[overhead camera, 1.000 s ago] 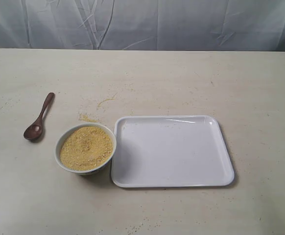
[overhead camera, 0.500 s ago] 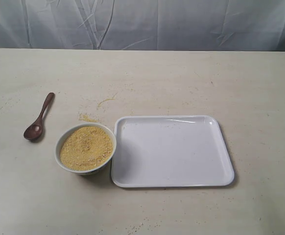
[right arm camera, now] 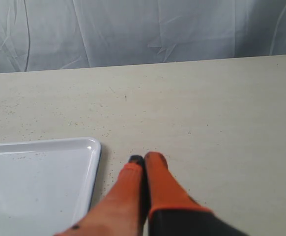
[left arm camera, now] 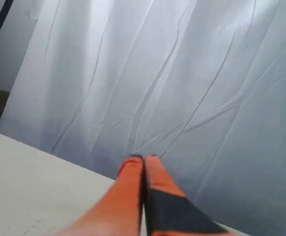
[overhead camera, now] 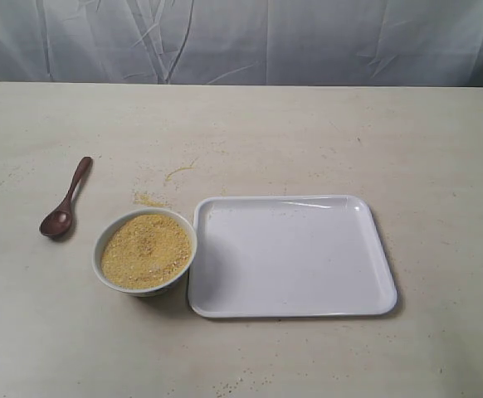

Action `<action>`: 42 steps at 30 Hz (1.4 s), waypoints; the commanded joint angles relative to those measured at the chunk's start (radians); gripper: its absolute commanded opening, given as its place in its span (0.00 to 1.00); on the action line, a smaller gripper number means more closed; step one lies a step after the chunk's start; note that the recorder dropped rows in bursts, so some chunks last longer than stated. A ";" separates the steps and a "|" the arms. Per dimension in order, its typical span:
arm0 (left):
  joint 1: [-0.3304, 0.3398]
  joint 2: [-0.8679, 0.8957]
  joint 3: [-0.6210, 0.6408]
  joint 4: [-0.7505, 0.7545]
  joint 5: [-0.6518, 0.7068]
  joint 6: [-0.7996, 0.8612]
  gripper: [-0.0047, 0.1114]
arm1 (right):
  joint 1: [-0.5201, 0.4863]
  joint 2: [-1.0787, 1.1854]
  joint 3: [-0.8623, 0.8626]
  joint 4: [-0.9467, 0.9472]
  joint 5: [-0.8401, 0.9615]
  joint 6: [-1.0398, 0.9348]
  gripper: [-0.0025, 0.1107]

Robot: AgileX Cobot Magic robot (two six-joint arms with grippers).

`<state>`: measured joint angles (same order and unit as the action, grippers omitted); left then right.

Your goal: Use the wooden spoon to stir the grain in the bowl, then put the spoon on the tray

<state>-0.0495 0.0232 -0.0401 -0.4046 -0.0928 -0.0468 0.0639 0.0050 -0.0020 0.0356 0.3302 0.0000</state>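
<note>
The exterior view shows all the task things but neither of the 2 grippers; those show only in the wrist views. The left gripper (left arm camera: 143, 159) has its orange jaws pressed together on nothing, aimed at a creased white curtain (left arm camera: 192, 73) above the tabletop (left arm camera: 25, 191). The right gripper (right arm camera: 144, 159) also has its jaws together and empty, well above the tabletop and away from the tray (right arm camera: 35, 177).

The pale tabletop (overhead camera: 324, 133) runs back to the curtain (overhead camera: 266, 41), with spilled granules (overhead camera: 148, 199) behind the bowl (overhead camera: 97, 249). The bowl is nearly full of grain (overhead camera: 146, 250) and sits touching or just beside the left rim of the white tray (overhead camera: 291, 257), which holds only a few specks. The wooden spoon (overhead camera: 65, 199) lies on the tabletop, left of the bowl and apart from it.
</note>
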 commanded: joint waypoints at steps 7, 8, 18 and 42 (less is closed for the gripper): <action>-0.006 0.603 -0.411 0.334 0.581 0.006 0.04 | -0.004 -0.005 0.002 0.000 -0.007 0.000 0.03; -0.006 0.672 -0.443 0.337 0.586 0.006 0.04 | -0.004 -0.005 0.002 0.000 -0.007 0.000 0.03; -0.006 1.013 -0.575 0.061 0.487 0.005 0.04 | -0.004 -0.005 0.002 0.000 -0.007 0.000 0.03; -0.043 1.889 -1.167 0.226 0.636 0.031 0.32 | -0.004 -0.005 0.002 0.000 -0.005 0.000 0.03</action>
<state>-0.0851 1.8657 -1.1973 -0.1875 0.5686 -0.0173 0.0639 0.0050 -0.0020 0.0356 0.3302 0.0000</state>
